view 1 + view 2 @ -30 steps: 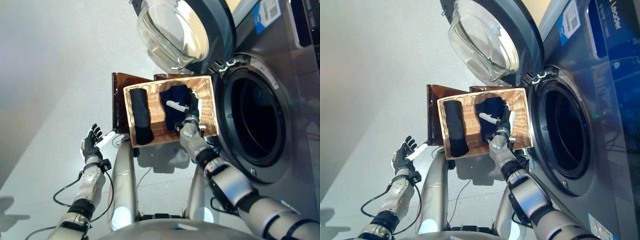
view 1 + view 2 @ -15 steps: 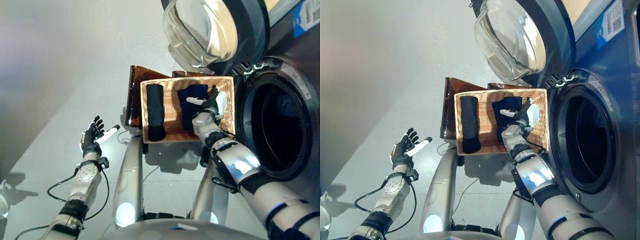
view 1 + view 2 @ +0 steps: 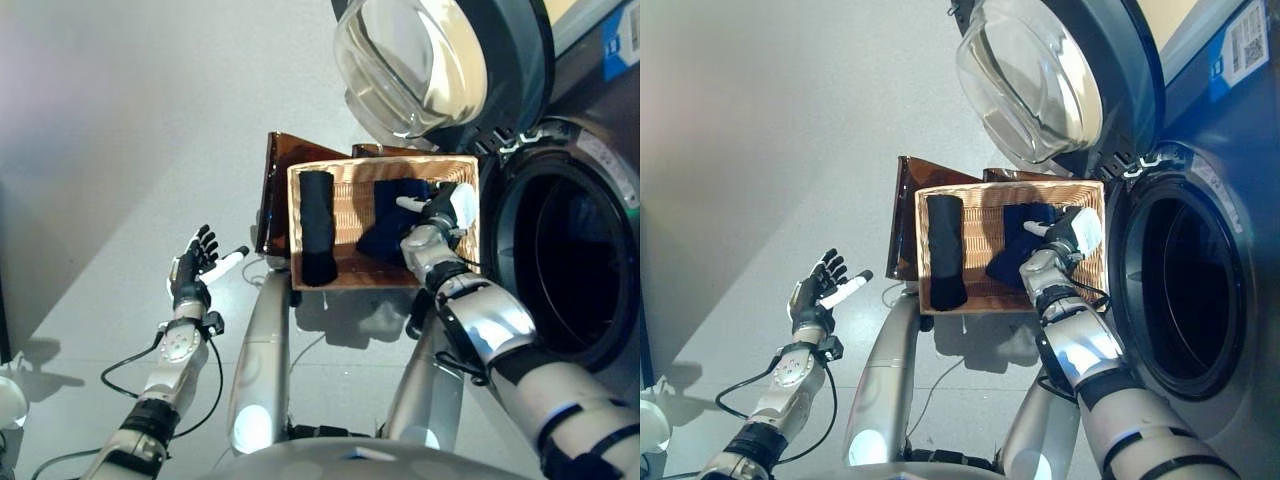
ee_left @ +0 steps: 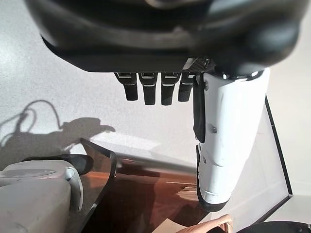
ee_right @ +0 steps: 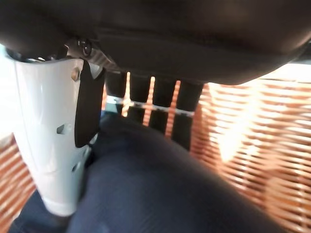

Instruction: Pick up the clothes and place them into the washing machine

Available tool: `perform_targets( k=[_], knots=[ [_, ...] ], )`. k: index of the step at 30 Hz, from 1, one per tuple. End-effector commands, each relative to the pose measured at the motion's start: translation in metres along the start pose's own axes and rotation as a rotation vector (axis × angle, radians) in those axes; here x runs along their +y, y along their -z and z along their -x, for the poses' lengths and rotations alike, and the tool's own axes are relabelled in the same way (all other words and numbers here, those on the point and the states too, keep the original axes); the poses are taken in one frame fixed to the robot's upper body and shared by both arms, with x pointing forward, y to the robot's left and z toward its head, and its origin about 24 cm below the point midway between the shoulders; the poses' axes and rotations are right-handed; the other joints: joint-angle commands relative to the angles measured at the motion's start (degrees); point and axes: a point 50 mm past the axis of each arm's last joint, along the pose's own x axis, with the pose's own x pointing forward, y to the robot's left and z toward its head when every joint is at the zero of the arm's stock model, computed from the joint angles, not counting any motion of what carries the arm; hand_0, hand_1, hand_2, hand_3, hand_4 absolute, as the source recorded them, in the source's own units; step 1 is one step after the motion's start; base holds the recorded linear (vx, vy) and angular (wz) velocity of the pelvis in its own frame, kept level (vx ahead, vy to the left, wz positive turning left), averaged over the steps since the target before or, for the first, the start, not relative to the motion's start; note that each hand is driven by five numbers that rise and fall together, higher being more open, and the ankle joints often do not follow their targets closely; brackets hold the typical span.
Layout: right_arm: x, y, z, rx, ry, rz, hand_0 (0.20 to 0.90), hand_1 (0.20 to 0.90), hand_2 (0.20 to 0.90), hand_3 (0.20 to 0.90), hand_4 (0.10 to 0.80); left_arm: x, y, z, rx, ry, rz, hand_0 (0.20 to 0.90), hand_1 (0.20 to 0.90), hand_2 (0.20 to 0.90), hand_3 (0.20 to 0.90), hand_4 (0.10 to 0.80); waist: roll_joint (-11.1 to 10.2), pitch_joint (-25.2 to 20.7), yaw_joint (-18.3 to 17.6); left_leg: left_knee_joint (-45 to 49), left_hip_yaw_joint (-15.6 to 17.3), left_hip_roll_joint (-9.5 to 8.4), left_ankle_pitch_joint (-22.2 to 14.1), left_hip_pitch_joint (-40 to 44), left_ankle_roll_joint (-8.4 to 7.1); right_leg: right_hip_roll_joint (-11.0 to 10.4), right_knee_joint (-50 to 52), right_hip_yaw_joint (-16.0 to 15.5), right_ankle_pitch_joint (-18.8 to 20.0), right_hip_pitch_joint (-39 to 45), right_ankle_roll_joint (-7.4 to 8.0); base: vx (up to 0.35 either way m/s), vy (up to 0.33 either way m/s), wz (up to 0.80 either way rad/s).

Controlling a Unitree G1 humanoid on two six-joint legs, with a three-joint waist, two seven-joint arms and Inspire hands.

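The right hand [image 3: 1058, 243] is down in the wicker basket [image 3: 980, 200], on the dark blue garment [image 3: 1018, 252] bunched at the end of the basket nearest the washing machine [image 3: 1210, 300]. In the right wrist view its fingers [image 5: 146, 104] reach over the far side of the cloth and the white-covered thumb presses on the near side, so the hand looks to be grasping the garment, though how much fabric sits inside that pinch is hard to judge from so close. A second, black rolled garment [image 3: 946, 250] lies along the other end of the basket, untouched. The left hand [image 3: 197, 265] hangs well off to the side over the floor, its fingers released and spread, holding nothing.

To do this step well, the grasp should gather a thick fold, not just a surface layer, before any lift. The lift should go straight up until the cloth clears the basket rim, so the light basket is not dragged along. The drum opening [image 3: 1185, 285] stands just beside the basket with the door [image 3: 1040, 75] swung up and away, so a short sideways carry should do.
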Motion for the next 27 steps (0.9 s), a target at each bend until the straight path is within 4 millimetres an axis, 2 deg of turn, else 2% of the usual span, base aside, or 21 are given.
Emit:
perform_targets(
  k=[1, 12, 19, 20, 21, 22, 23, 24, 25, 26, 27],
  knots=[
    [-0.002, 0.001, -0.001, -0.012, 0.022, 0.02, 0.2, 0.2, 0.2, 0.2, 0.3, 0.014, -0.008, 0.002, -0.062, -0.008, -0.062, 0.9, 0.9, 0.9, 0.9, 0.8, 2.6, -3.0, 1.4, 8.1, -2.0, 1.61, -9.2, -0.4, -1.68, -1.6, -10.4, 4.7, 14.2, -1.4, 0.56, 0.0, 0.0, 0.0],
    [-0.002, 0.004, -0.001, 0.014, 0.012, -0.044, 0.2, 0.2, 0.2, 0.2, 0.3, 0.017, -0.009, 0.004, -0.064, -0.021, -0.059, 0.9, 0.9, 0.9, 0.9, 0.8, 2.4, -3.0, 1.0, 8.2, -1.8, 1.41, -9.5, -0.3, -1.44, -1.6, -10.3, 4.9, 14.2, -1.4, 0.61, 0.0, 0.0, 0.0],
    [-0.002, -0.001, 0.001, -0.044, 0.001, -0.262, 0.2, 0.2, 0.2, 0.2, 0.3, 0.024, -0.008, 0.001, -0.063, -0.081, -0.054, 0.9, 0.9, 0.9, 0.9, 0.8, 0.8, -2.8, -1.1, 7.0, -1.4, 1.98, -8.9, 0.4, -1.63, -0.9, -11.4, 5.0, 14.8, -1.0, 0.42, -0.014, 0.004, 0.0],
    [-0.002, -0.002, 0.003, -0.066, -0.007, -0.298, 0.2, 0.2, 0.2, 0.2, 0.3, 0.027, -0.007, 0.0, -0.058, -0.102, -0.051, 0.9, 0.9, 0.9, 0.9, 0.8, 0.4, -2.6, -1.6, 5.8, -1.0, 2.08, -6.6, 0.1, -1.26, -0.8, -12.7, 4.9, 17.0, -1.5, -0.01, 0.0, 0.0, 0.0],
    [-0.002, 0.004, 0.006, -0.089, -0.022, -0.363, 0.2, 0.2, 0.2, 0.2, 0.3, 0.028, -0.008, 0.0, -0.062, -0.125, -0.039, 0.9, 0.9, 0.9, 0.9, 0.8, -0.4, -2.7, -2.7, 6.6, -1.3, 2.59, -8.8, 0.8, -1.92, -0.5, -11.7, 5.1, 14.9, -1.1, 0.33, -0.098, 0.006, 0.05],
    [-0.003, 0.003, 0.006, -0.091, -0.021, -0.363, 0.2, 0.2, 0.2, 0.2, 0.3, 0.028, -0.008, 0.0, -0.063, -0.125, -0.038, 0.9, 0.9, 0.9, 0.9, 0.8, -0.4, -2.6, -2.7, 5.5, -1.0, 2.47, -6.5, 0.4, -1.45, -0.5, -13.0, 5.0, 17.1, -1.4, -0.06, -0.007, -0.023, 0.09],
    [-0.004, 0.002, 0.008, -0.109, -0.034, -0.425, 0.2, 0.2, 0.2, 0.2, 0.3, 0.032, -0.003, 0.0, -0.042, -0.154, -0.04, 0.9, 0.9, 0.9, 0.9, 0.8, -0.9, -2.6, -3.5, 5.3, -1.0, 2.71, -6.4, 0.5, -1.55, -0.4, -13.3, 4.9, 17.1, -1.3, -0.13, -0.003, -0.012, 0.06],
    [-0.004, 0.007, 0.011, -0.113, -0.05, -0.467, 0.2, 0.2, 0.2, 0.2, 0.3, 0.032, -0.002, 0.0, -0.038, -0.164, -0.031, 0.9, 0.9, 0.9, 0.9, 0.8, -1.4, -2.7, -3.9, 6.1, -1.1, 3.09, -8.6, 1.3, -2.1, -0.3, -12.3, 4.9, 15.0, -0.8, 0.26, 0.089, -0.038, 0.04],
    [-0.006, 0.01, 0.013, -0.122, -0.061, -0.496, 0.2, 0.2, 0.2, 0.2, 0.3, 0.033, -0.001, 0.001, -0.035, -0.172, -0.022, 0.9, 0.9, 0.9, 0.9, 0.8, -1.8, -2.7, -4.4, 5.8, -1.1, 3.26, -8.5, 1.4, -2.19, -0.2, -12.5, 4.9, 15.1, -0.7, 0.24, 0.0, 0.0, 0.0],
    [-0.009, 0.01, 0.015, -0.145, -0.071, -0.538, 0.2, 0.2, 0.2, 0.2, 0.3, 0.034, -0.002, 0.002, -0.039, -0.178, -0.012, 0.9, 0.9, 0.9, 0.9, 0.8, -2.1, -2.6, -4.8, 4.5, -0.8, 3.25, -6.2, 1.1, -1.79, -0.1, -14.2, 4.7, 17.5, -1.0, -0.14, -0.105, -0.009, -0.07],
    [-0.012, 0.013, 0.016, -0.157, -0.082, -0.571, 0.2, 0.2, 0.2, 0.2, 0.3, 0.036, -0.001, 0.002, -0.037, -0.19, -0.005, 0.9, 0.9, 0.9, 0.9, 0.8, -2.5, -2.5, -5.2, 4.2, -0.7, 3.36, -6.0, 1.3, -1.87, 0.0, -14.5, 4.7, 17.6, -0.8, -0.14, -0.012, -0.027, -0.14]
  ],
)
